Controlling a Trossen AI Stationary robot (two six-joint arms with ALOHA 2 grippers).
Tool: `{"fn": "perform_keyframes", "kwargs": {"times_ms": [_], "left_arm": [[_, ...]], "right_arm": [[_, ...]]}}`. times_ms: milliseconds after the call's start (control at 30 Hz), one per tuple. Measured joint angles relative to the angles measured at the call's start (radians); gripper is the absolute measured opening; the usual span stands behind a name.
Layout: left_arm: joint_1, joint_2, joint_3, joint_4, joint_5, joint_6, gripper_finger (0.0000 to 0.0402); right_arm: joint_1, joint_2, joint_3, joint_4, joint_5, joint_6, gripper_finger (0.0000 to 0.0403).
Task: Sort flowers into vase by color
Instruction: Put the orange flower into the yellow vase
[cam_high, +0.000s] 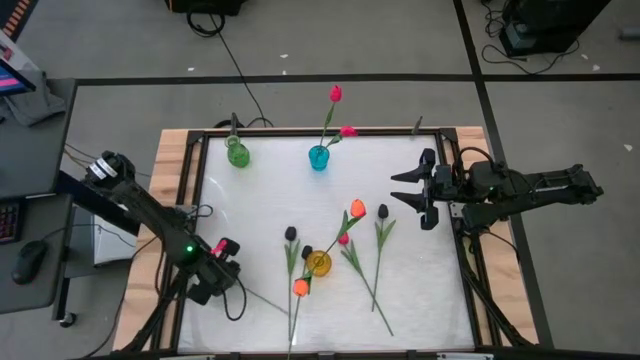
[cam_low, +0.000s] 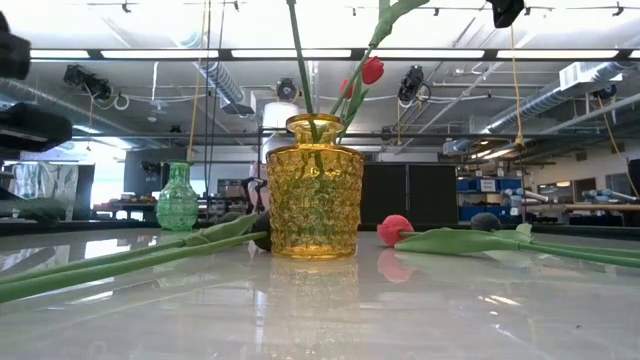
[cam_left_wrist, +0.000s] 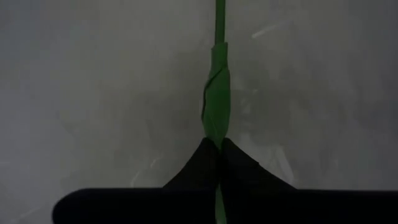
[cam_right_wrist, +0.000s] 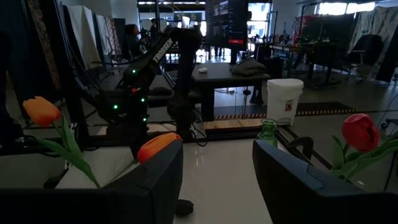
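My left gripper (cam_high: 220, 282) is at the table's near left, shut on a tulip's thin green stem (cam_left_wrist: 219, 37). The bud of that flower lies outside the left wrist view. A yellow vase (cam_high: 319, 263) near the middle holds an orange tulip (cam_high: 357, 210). Black tulips (cam_high: 291, 234), a pink-red one (cam_high: 343, 240) and another orange one (cam_high: 300, 287) lie flat on the table around it. At the far edge, a blue vase (cam_high: 318, 157) holds pink-red tulips (cam_high: 335, 94), and a green vase (cam_high: 237, 153) stands left of it. My right gripper (cam_high: 412, 190) hovers open at the right. My left gripper pinches the stem between its two fingers, at the place where a leaf wraps the stem (cam_left_wrist: 215, 127). The fingers come from above, pointing steeply down. The stem runs on straight past the fingertips over the white table; whether it is lifted clear does not show.
A raised black frame (cam_high: 180, 170) borders the white table. In the low view the yellow vase (cam_low: 314, 185) stands in front, with long stems (cam_low: 120, 262) lying on both sides of it. There is free room along the table's near right part.
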Motion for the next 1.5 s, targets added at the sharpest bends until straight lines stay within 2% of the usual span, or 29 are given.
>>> {"fn": "perform_keyframes", "kwargs": {"times_ms": [333, 533, 1100, 1300, 1500], "left_arm": [[0.039, -0.025, 0.1, -0.12, -0.023, 0.176, 0.0007], [0.04, -0.025, 0.145, -0.236, -0.073, 0.28, 0.0007], [0.144, -0.025, 0.403, -0.686, -0.407, 0.517, 0.0007], [0.177, -0.025, 0.43, -0.748, -0.528, 0.669, 0.0007], [0.209, -0.024, 0.475, -0.757, -0.713, 0.786, 0.0007]], "right_arm": [[0.0, 0.0, 0.0, 0.0, 0.0, 0.0, 0.0203], [0.0, 0.0, 0.0, 0.0, 0.0, 0.0, 0.0203], [0.0, 0.0, 0.0, 0.0, 0.0, 0.0, 0.0203], [0.0, 0.0, 0.0, 0.0, 0.0, 0.0, 0.0203], [0.0, 0.0, 0.0, 0.0, 0.0, 0.0, 0.0203]]}}
